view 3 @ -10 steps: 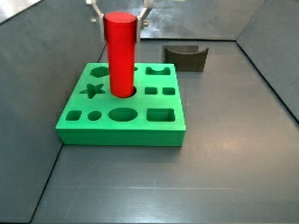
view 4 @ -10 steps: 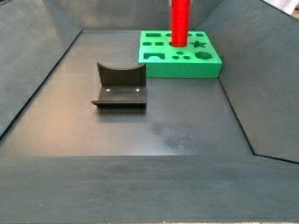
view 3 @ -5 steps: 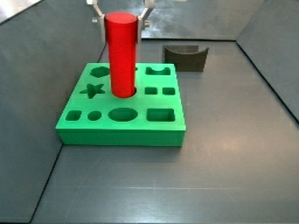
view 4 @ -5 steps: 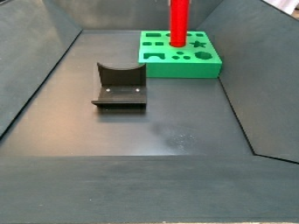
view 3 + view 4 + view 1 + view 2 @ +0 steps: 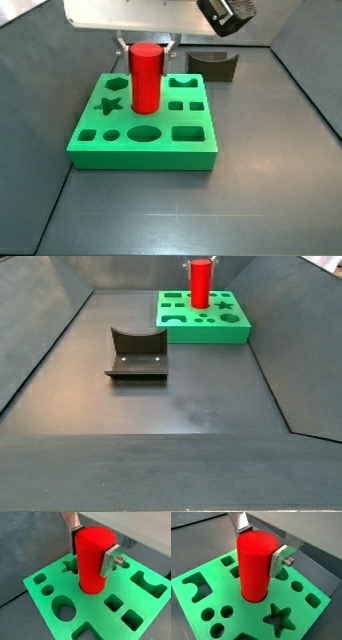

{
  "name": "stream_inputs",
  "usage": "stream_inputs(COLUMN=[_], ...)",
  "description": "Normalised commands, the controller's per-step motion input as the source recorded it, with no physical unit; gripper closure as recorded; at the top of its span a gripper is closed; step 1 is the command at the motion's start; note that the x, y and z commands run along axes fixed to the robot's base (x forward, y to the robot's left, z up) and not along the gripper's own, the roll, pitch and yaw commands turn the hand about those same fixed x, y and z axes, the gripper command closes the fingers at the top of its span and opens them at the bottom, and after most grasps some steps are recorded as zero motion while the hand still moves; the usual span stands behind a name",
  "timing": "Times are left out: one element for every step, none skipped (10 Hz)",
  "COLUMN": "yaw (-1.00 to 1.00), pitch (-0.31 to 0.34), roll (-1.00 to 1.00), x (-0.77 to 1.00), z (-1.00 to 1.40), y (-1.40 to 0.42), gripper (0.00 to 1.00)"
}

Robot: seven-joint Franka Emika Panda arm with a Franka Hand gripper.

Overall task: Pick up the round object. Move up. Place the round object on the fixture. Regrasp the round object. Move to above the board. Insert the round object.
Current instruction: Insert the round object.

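Gripper (image 5: 260, 547) over the bright green square board (image 5: 308, 619).
I see its plates clamping the smooth red cylinder (image 5: 255, 567), upright in a round hole.

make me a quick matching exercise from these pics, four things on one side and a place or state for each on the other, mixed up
Things:
1. round object
2. fixture
3. board
4. hand

Places or states:
A. flat on the floor, full of shaped cut-outs
B. closed around the top of the red cylinder
C. upright, lower end in a hole of the green slab
D. alone on the floor, nothing in its notch

Pairs: 1-C, 2-D, 3-A, 4-B
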Motion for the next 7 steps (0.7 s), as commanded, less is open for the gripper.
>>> stream_inputs(yaw=[0.00,0.00,0.00,0.00,0.00,0.01,0.03], pitch=[-0.064,-0.074,-0.141,-0.200,-0.359,-0.420,-0.430], roll=[0.04,0.00,-0.22,-0.26,-0.21,-0.15,-0.13], x=[-0.07,-0.08,-0.01,-0.08,-0.30,-0.37,-0.37], z=[-0.51,-0.41,-0.34,-0.33,-0.30,-0.33,-0.33], y=[0.00,0.00,0.11,0.16,0.10,0.03,0.00], gripper=[1.00,1.00,1.00,1.00,1.00,1.00,1.00])
